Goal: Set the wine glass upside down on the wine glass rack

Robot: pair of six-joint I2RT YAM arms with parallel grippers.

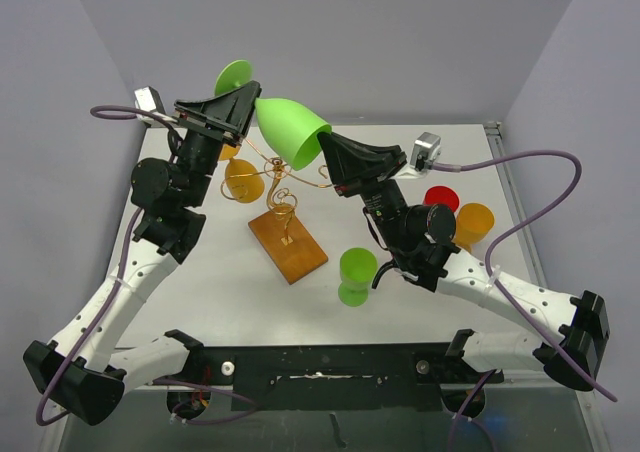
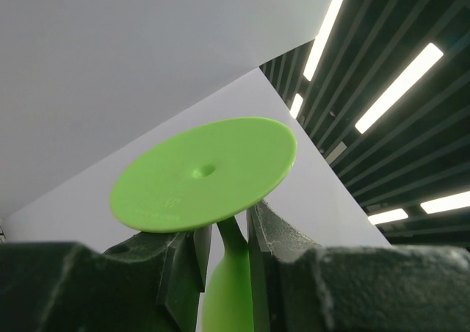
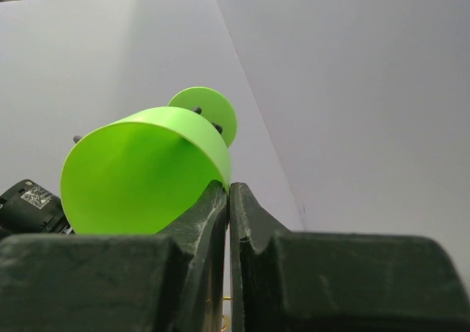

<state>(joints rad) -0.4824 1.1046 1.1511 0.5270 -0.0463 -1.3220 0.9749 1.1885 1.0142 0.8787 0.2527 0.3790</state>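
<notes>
The green wine glass hangs in the air, lying sideways above the wine glass rack, a gold wire stand on a wooden base. My right gripper is shut on the rim of the bowl, one finger inside it and one outside. My left gripper straddles the thin stem just under the round foot. In the left wrist view the stem lies against one finger, with a small gap to the other, so this gripper is slightly open.
An orange glass hangs from the left side of the rack. A green cup stands right of the wooden base. A red cup and an orange cup sit behind my right arm, near the table's right edge.
</notes>
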